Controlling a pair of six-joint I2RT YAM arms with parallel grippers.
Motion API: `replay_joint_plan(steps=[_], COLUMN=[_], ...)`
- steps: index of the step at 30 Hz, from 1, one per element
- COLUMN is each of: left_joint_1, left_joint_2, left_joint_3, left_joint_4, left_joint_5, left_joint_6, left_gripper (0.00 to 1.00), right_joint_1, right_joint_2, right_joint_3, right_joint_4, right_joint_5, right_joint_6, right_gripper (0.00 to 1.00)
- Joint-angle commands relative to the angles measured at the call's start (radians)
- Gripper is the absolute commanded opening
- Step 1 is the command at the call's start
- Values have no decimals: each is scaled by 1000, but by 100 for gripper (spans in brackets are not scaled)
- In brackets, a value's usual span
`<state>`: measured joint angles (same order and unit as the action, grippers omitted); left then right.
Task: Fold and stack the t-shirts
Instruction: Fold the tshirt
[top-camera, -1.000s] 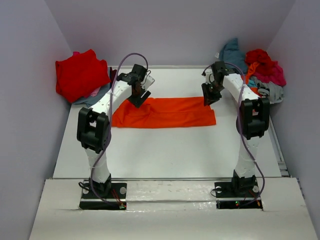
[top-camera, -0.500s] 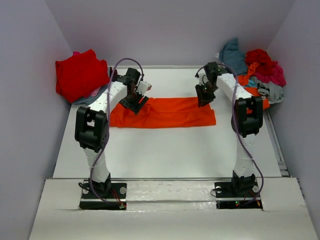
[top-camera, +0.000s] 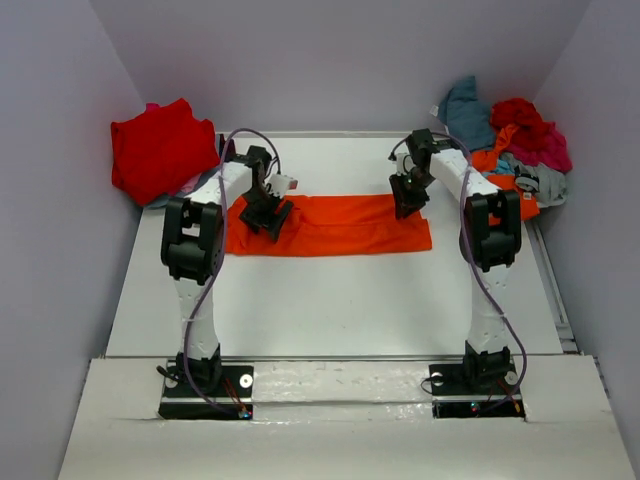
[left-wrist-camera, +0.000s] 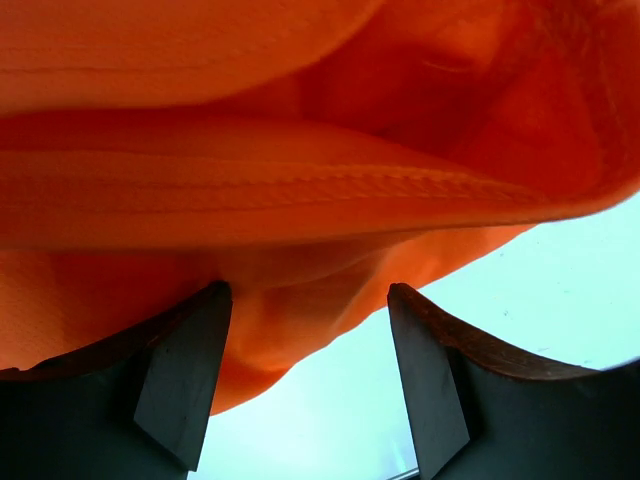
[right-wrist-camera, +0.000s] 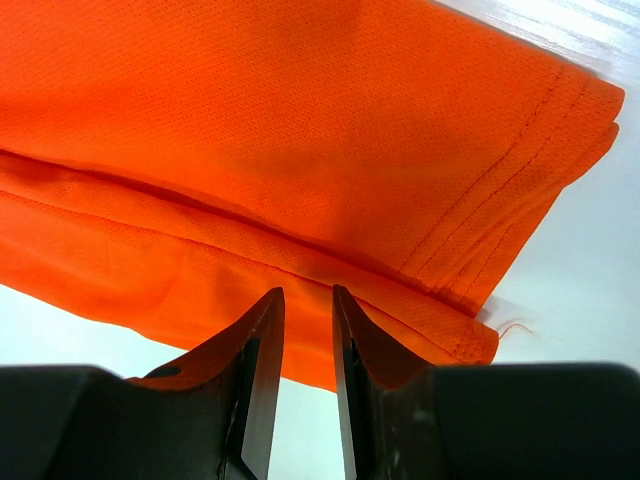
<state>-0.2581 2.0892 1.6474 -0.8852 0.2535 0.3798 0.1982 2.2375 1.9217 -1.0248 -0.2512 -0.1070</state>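
Observation:
A bright orange t-shirt (top-camera: 330, 225) lies folded into a long flat strip across the middle of the table (top-camera: 330, 300). My left gripper (top-camera: 268, 215) is low over the strip's left end. In the left wrist view it (left-wrist-camera: 305, 295) is open wide, with a rumpled orange fold (left-wrist-camera: 300, 190) just beyond the fingertips and nothing between them. My right gripper (top-camera: 408, 200) hovers at the strip's far right part. In the right wrist view it (right-wrist-camera: 308, 295) is open by a narrow gap, and the hemmed orange layers (right-wrist-camera: 300, 150) lie flat beneath it, ungripped.
A red t-shirt (top-camera: 155, 150) sits heaped at the back left over grey and magenta cloth. A heap of teal, red, magenta and grey shirts (top-camera: 510, 140) fills the back right corner. Purple-grey walls (top-camera: 60, 250) close in both sides of the table.
My left gripper has dropped and shifted toward the front of the table over the strip's left end, its jaws narrowing slightly. The right gripper has slid a little left along the far edge. The shirt has not moved.

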Motion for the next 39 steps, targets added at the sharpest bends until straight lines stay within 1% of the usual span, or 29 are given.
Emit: replay_joint_plan(steps=[1, 7, 14, 18, 28, 34, 39], left_joint_1=[40, 97, 128, 128, 149, 149, 149], left_joint_2=[6, 9, 9, 11, 20, 20, 22], left_joint_3=[80, 94, 86, 86, 68, 5, -50], left_joint_4=[-26, -23, -29, -28, -32, -38, -52], left_joint_5=[70, 82, 59, 58, -23, -72, -59], left_joint_6=[-12, -22, -22, -28, -58, -62, -52], left_gripper=[75, 75, 75, 75, 75, 75, 75], right_joint_1=[4, 4, 4, 4, 4, 4, 4], right_joint_2=[-19, -7, 39, 53, 85, 56, 27], right_joint_3=[2, -27, -20, -26, -44, -78, -125], right_joint_4=[-3, 5, -15, -11, -15, -12, -4], right_joint_5=[-11, -7, -19, -8, 21, 67, 104], right_joint_6=[4, 3, 3, 1, 10, 18, 26], right_gripper=[32, 32, 32, 32, 32, 32, 32])
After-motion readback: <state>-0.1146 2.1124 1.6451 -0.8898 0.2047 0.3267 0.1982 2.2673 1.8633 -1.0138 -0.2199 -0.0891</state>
